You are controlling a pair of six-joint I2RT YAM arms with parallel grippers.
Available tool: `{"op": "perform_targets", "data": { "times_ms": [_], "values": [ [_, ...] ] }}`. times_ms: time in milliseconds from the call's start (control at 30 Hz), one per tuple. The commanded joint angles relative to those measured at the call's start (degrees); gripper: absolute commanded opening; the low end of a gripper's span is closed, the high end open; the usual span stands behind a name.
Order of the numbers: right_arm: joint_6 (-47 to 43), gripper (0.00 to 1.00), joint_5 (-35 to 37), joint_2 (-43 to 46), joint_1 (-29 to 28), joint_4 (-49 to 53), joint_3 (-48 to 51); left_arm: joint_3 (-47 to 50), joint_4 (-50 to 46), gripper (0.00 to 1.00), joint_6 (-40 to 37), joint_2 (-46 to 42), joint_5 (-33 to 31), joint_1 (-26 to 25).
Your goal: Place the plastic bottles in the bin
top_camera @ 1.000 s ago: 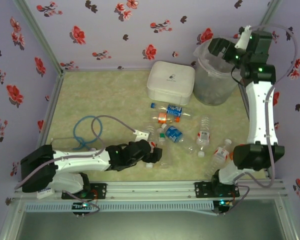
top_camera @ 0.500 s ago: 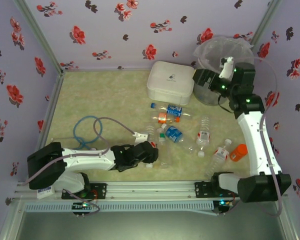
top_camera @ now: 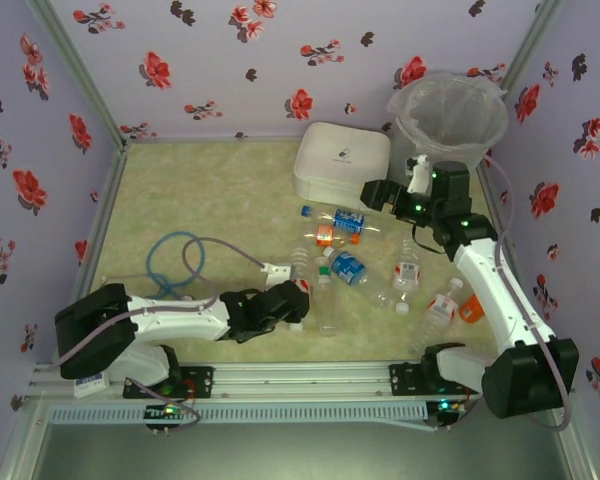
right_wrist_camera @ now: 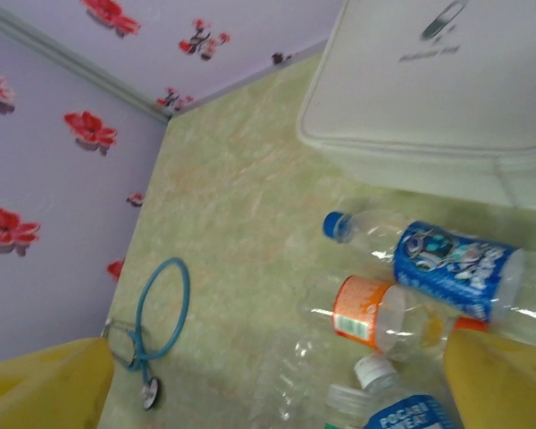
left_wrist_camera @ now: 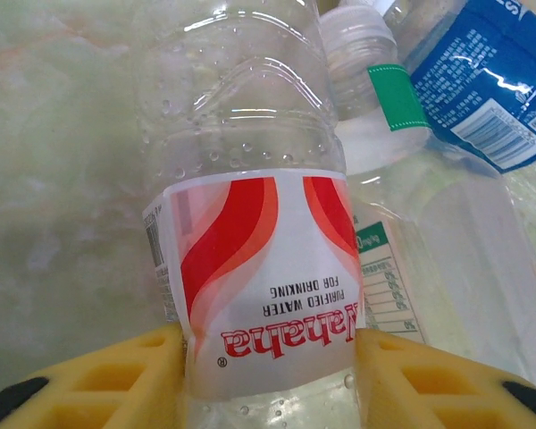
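Red-labelled bottle (left_wrist_camera: 261, 268), "PURIFIED WATER"

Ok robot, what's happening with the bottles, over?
Left gripper: jaws shut on red-label bottle. Right gripper: jaws open, empty. Other bottles crowd alongside. Over.

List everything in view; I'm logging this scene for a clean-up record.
plastic bottles: about ten, clear with blue, red or orange labels, lying mid-table
red-label bottle: one, clear, held in the left gripper
bin: one, translucent grey, bag-lined, far right corner
white lidded box: one, left of the bin
blue looped tube: one, left of the bottles
table: one, marbled green-cream
left gripper: one, yellow fingers, shut on the red-label bottle
right gripper: one, yellow fingers, open above the bottles
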State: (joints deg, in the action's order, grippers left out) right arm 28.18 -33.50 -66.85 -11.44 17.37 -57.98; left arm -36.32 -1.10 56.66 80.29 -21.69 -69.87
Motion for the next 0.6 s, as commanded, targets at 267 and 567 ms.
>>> {"op": "perform_targets", "data": {
  "times_ms": [267, 567],
  "values": [
    [4.6, 0.88, -1.0, -4.2, -13.1, -11.1, 4.1, -1.5, -5.8, 0.46, -14.4, -13.1, -3.3, 3.4],
    [8.3, 0.93, -2.7, -13.4, -21.0, -17.4, 1.8, 3.9, 5.5, 0.45, -22.6, -20.3, 2.3, 5.3]
  ]
}}
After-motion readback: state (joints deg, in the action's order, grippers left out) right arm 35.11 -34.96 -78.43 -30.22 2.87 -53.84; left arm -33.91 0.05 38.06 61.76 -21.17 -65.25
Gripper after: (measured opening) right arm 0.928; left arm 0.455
